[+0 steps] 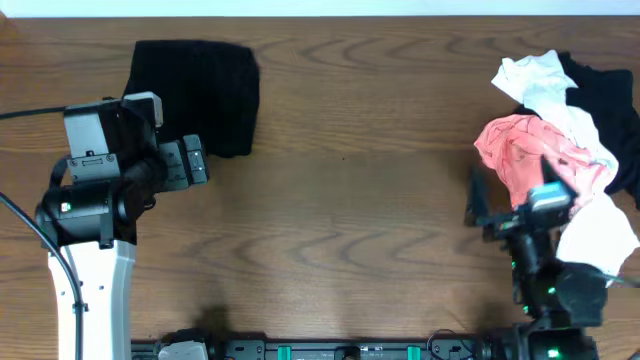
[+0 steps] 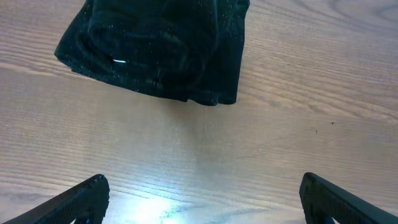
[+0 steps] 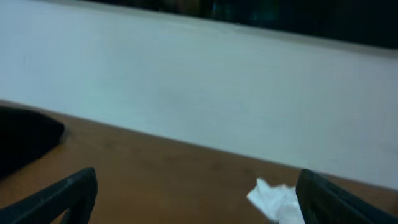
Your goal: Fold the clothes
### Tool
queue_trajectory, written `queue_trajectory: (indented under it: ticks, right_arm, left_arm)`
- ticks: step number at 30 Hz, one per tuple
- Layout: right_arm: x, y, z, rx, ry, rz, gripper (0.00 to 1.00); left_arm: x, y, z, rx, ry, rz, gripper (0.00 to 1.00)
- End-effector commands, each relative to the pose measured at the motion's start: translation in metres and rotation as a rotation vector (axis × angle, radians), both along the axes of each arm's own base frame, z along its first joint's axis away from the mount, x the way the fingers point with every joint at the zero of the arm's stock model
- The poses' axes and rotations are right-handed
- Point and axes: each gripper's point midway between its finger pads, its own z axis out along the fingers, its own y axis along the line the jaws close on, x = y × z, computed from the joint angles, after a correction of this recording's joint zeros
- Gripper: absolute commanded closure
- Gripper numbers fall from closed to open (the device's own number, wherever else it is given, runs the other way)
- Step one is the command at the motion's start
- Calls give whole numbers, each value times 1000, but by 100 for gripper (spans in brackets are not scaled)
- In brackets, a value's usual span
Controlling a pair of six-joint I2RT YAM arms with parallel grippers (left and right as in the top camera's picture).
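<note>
A black textured garment [image 1: 196, 95] lies folded into a neat rectangle at the back left of the table; the left wrist view shows it [image 2: 155, 50] just ahead of the fingers. My left gripper [image 1: 200, 160] hovers by its near edge, open [image 2: 202, 202] with only bare wood between the fingers. At the right a loose heap holds a pink garment [image 1: 530, 150], a white one [image 1: 545, 85] and a black one [image 1: 605, 100]. My right gripper [image 1: 478, 205] stands open just left of the heap, holding nothing [image 3: 199, 199]. A white cloth tip [image 3: 273, 199] shows by its right finger.
Another white cloth [image 1: 600, 235] lies at the near right beside the right arm. The wooden table [image 1: 350, 200] stretches between the two arms. A pale wall [image 3: 199, 81] runs behind the far edge. The arm bases sit along the front edge.
</note>
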Motion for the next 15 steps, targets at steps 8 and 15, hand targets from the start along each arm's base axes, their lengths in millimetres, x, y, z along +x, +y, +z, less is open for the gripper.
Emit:
queue_trajectory:
  ticks: [8,15]
  right_arm:
    - [-8,-2,-86,-1,51,-4,1]
    - [-12,-6,-101,-3,89,-24,1]
  left_arm:
    - [0,1,-1,19,5,-9,2]
    - [0,1,-1,19,6,-9,2]
